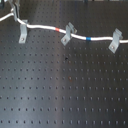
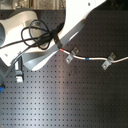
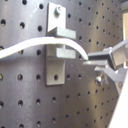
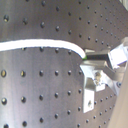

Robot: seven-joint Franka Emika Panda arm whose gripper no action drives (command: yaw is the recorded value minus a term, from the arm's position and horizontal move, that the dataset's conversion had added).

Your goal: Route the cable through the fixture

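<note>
The white cable (image 1: 47, 27) runs across the perforated board, with a red band (image 1: 62, 30) and a blue band (image 1: 89, 38). The upright grey fixture (image 1: 22, 32) stands at the first exterior view's left, and the cable crosses its top. In the first wrist view the cable (image 3: 30, 48) runs over the bare board and ends between the fingers of my gripper (image 3: 93, 61), which is shut on it. The second wrist view shows the cable (image 4: 40, 45) curving into the gripper (image 4: 90, 62). No gripper shows in the first exterior view.
Two slanted grey clips (image 1: 69, 33) (image 1: 116, 40) carry the cable further toward the first exterior view's right. The white arm (image 2: 70, 20) with its black hoses (image 2: 35, 32) covers the second exterior view's upper left, hiding the fixture. The dark board (image 1: 65, 90) has rows of holes.
</note>
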